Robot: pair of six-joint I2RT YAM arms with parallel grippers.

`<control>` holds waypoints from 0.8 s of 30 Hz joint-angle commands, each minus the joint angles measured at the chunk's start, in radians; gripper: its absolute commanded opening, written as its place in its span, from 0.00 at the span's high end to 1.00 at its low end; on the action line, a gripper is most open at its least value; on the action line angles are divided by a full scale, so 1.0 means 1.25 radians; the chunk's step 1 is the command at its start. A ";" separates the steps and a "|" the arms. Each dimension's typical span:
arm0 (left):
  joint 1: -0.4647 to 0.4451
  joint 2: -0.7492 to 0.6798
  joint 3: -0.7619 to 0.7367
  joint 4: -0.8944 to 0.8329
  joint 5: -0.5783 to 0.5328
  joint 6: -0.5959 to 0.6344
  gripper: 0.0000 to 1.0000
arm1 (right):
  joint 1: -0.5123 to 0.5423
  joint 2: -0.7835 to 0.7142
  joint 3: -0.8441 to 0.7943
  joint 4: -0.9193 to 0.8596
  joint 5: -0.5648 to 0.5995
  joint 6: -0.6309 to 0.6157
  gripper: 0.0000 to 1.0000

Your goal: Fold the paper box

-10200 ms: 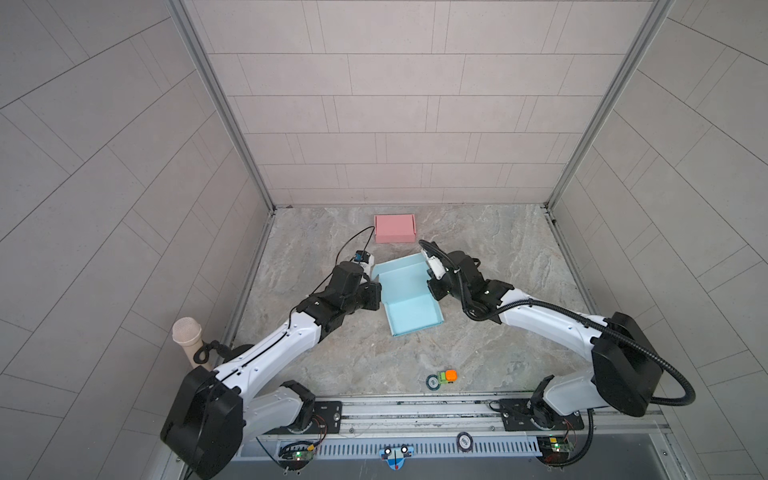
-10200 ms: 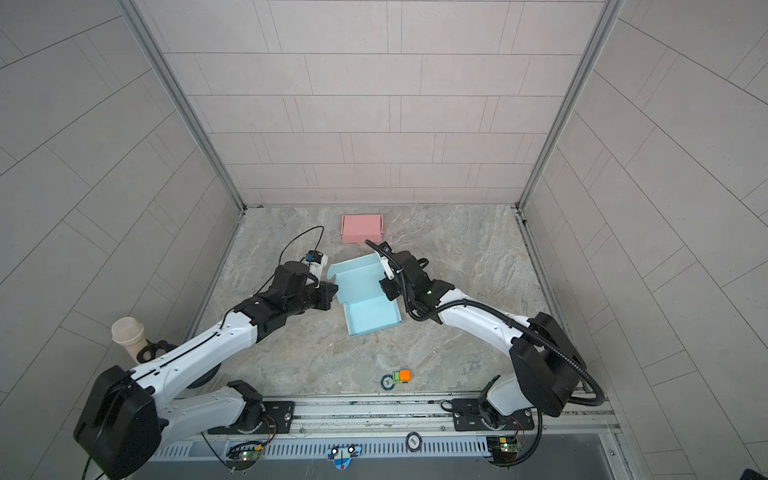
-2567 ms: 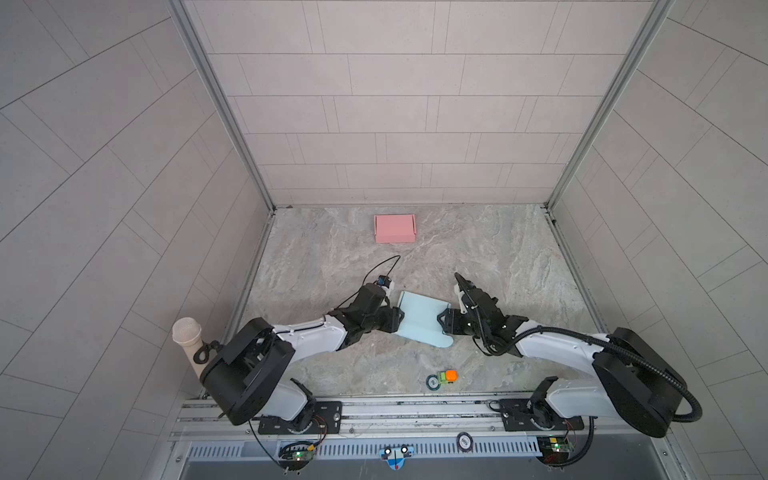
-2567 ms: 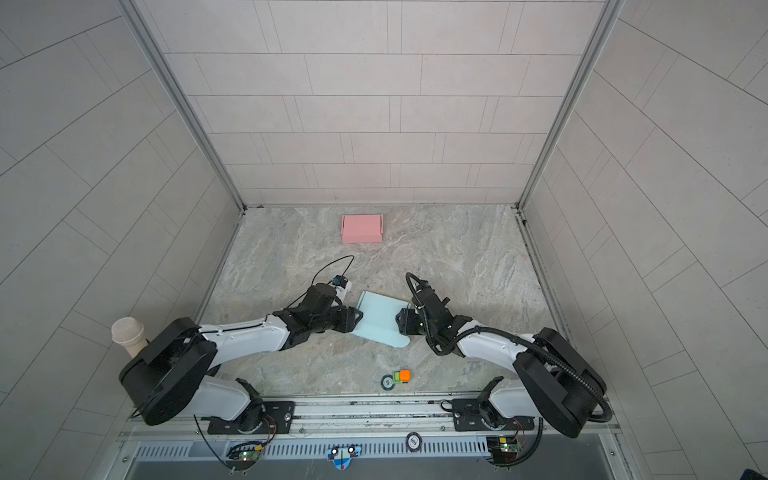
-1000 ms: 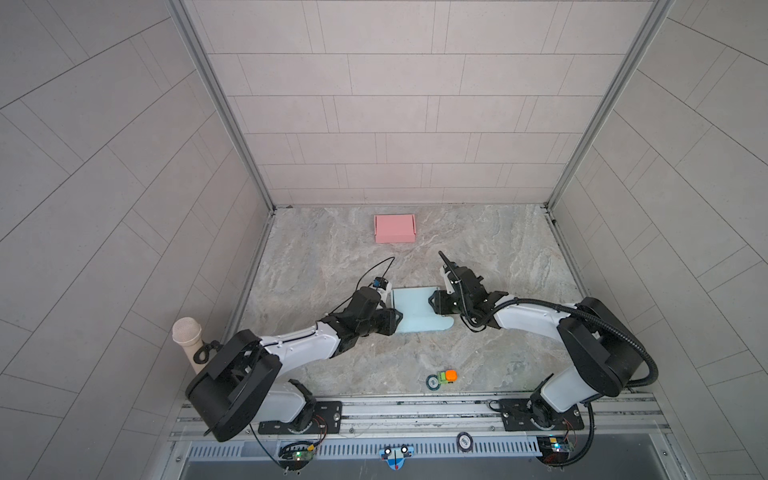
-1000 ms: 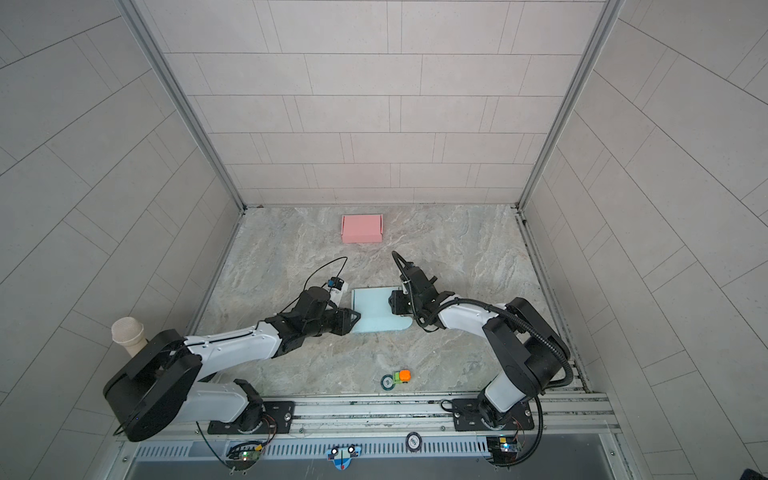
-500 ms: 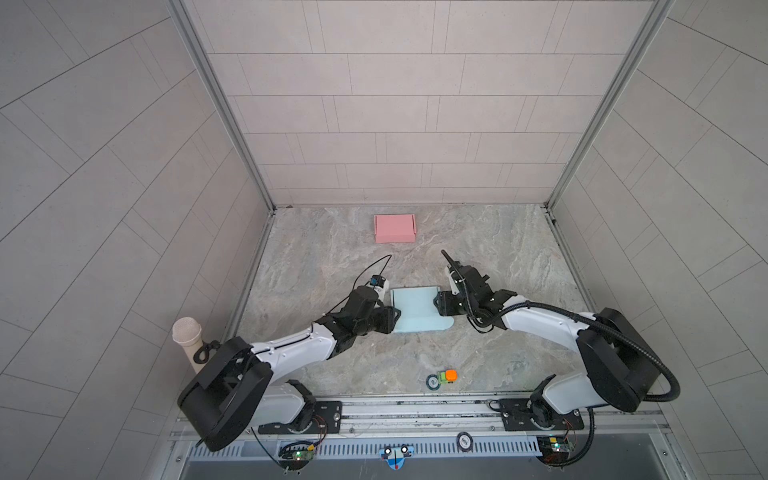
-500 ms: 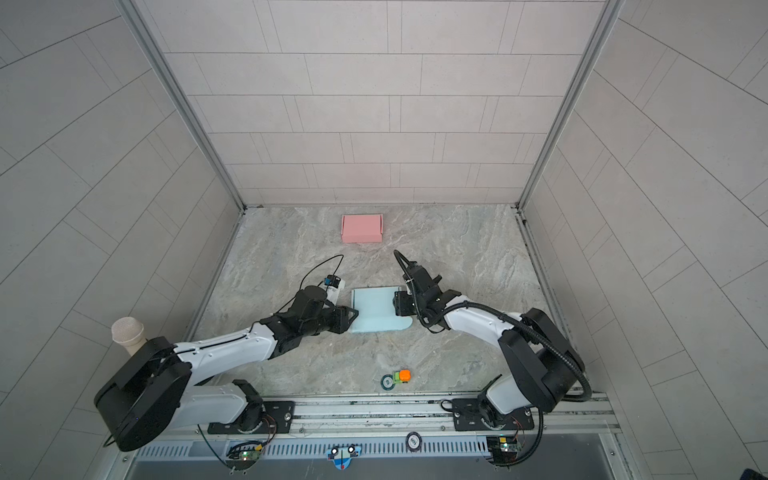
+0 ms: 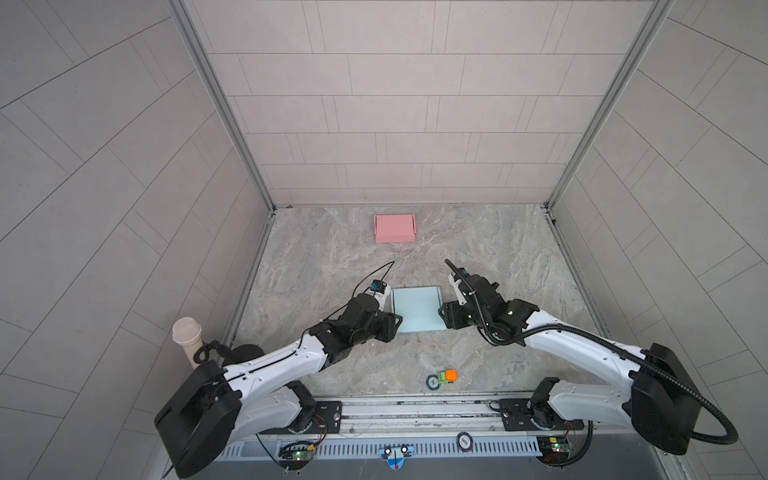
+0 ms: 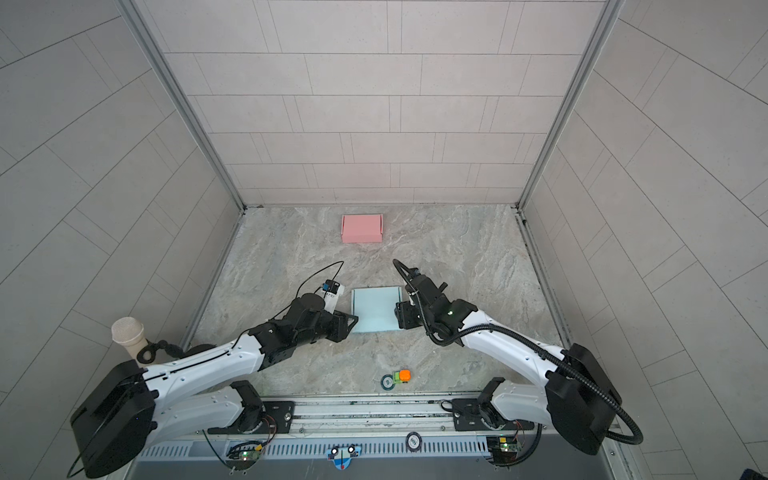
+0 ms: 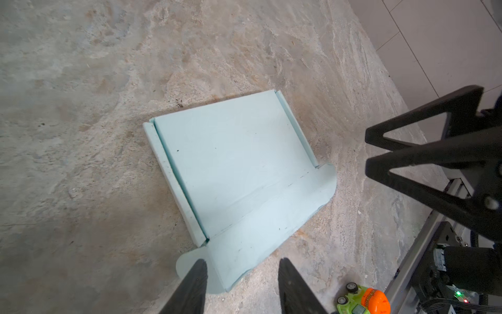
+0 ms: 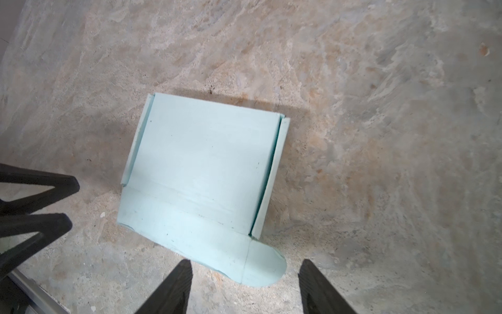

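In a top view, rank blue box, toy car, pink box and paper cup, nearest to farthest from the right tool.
1. blue box, beside the right tool
2. toy car, front edge
3. pink box, back
4. paper cup, far left

The pale blue paper box (image 9: 417,309) lies flat on the desk (image 9: 498,249), near its front middle. 2 narrow side strips (image 11: 173,179) edge its flat panel. A front flap (image 11: 258,231) with 2 rounded tabs (image 12: 260,269) lies spread outward.
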 commanded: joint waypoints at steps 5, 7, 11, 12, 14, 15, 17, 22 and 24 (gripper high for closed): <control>-0.050 0.015 -0.028 0.027 -0.050 -0.035 0.47 | 0.028 -0.003 -0.039 -0.015 0.005 0.037 0.35; -0.050 0.021 -0.036 0.046 -0.049 -0.042 0.46 | 0.040 0.009 -0.036 -0.010 0.003 0.042 0.36; -0.051 0.033 -0.044 0.066 -0.044 -0.045 0.42 | 0.059 0.026 -0.036 0.009 0.011 0.055 0.36; -0.050 0.036 -0.044 0.070 -0.040 -0.045 0.40 | 0.061 0.030 -0.034 0.013 0.012 0.057 0.36; -0.051 0.040 -0.046 0.077 -0.036 -0.047 0.37 | 0.062 0.040 -0.032 0.022 0.018 0.058 0.36; -0.051 0.042 -0.046 0.081 -0.036 -0.046 0.37 | 0.063 0.047 -0.031 0.024 0.020 0.057 0.36; -0.050 0.041 -0.047 0.084 -0.036 -0.047 0.36 | 0.063 0.062 -0.025 0.028 0.026 0.056 0.36; -0.051 0.050 -0.049 0.108 -0.028 -0.053 0.35 | 0.064 0.092 -0.013 0.039 0.028 0.051 0.35; -0.050 0.063 -0.049 0.120 -0.027 -0.056 0.35 | 0.064 0.101 -0.010 0.042 0.030 0.051 0.35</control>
